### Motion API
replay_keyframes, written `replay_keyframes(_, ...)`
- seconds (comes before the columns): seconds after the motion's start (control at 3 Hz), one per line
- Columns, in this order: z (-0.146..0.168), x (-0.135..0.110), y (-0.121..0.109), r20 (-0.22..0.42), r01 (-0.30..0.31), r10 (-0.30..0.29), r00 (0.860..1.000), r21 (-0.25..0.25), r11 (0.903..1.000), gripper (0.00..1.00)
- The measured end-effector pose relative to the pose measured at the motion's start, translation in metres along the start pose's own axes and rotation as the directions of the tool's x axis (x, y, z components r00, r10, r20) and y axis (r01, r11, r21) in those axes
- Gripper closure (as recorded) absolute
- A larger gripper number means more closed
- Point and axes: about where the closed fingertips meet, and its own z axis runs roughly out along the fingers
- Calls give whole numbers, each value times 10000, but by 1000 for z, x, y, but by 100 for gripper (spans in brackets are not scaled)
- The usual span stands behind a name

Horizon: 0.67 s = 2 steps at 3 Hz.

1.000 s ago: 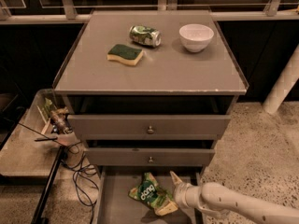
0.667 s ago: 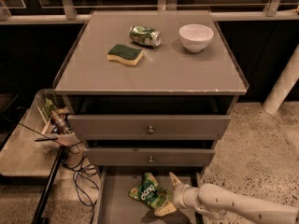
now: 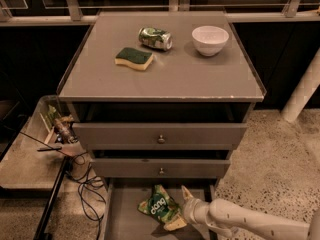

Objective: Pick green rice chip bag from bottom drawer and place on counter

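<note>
The green rice chip bag [image 3: 158, 206] lies crumpled on the floor of the open bottom drawer [image 3: 125, 219], near its middle. My gripper [image 3: 180, 209] reaches in from the lower right on a pale arm and sits against the bag's right edge. It is open, with one finger [image 3: 186, 193] pointing up beside the bag and the other low over the bag's lower right edge. The bag rests on the drawer floor. The counter [image 3: 165, 81] is the grey cabinet top above.
On the counter stand a green-and-yellow sponge [image 3: 133, 58], a green can [image 3: 155, 38] on its side and a white bowl [image 3: 210, 39]. Two upper drawers [image 3: 160, 136] are slightly open. A low side table with clutter [image 3: 30, 159] and cables [image 3: 82, 184] is at left, a white post [image 3: 302, 91] at right.
The gripper has edged slightly left toward the bag. The bag has not moved.
</note>
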Motion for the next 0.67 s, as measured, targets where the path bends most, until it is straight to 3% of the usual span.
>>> replay_keyframes(0.67,24,21,-4,-49,-307,307,9995,90,9995,0)
